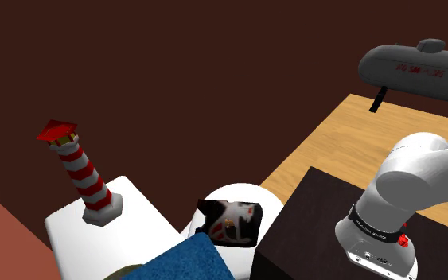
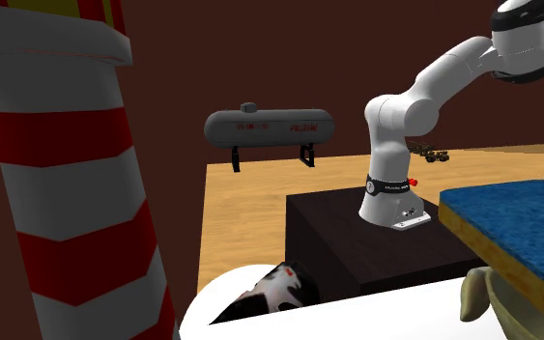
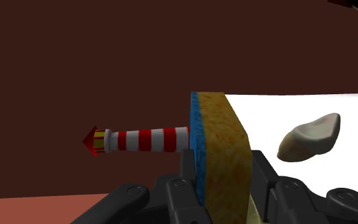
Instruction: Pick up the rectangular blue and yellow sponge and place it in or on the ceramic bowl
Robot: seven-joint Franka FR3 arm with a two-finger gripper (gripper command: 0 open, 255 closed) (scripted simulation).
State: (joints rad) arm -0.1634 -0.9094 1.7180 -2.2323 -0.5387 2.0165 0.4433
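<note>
My gripper (image 3: pixel 225 184) is shut on the rectangular sponge (image 3: pixel 219 153), which stands on edge between the two black fingers (image 3: pixel 187 168), blue face to one side and yellow body to the other. In the shoulder view the sponge's blue face (image 1: pixel 186 261) shows at the bottom edge, just above the bowl. The bowl (image 1: pixel 238 192) is plain olive-beige and sits on the white table under the sponge. In the second exterior view the sponge (image 2: pixel 511 220) hangs above the table at the right, with the bowl (image 2: pixel 223 295) at the lower right.
A red and white striped lighthouse (image 1: pixel 83 171) stands on the white table (image 1: pixel 134 231), left of the bowl. A beige stone-like lump (image 3: pixel 311 137) lies on the table under the sponge. A grey tank (image 1: pixel 417 70) stands on the wooden floor beyond the dark stand (image 1: pixel 317 211).
</note>
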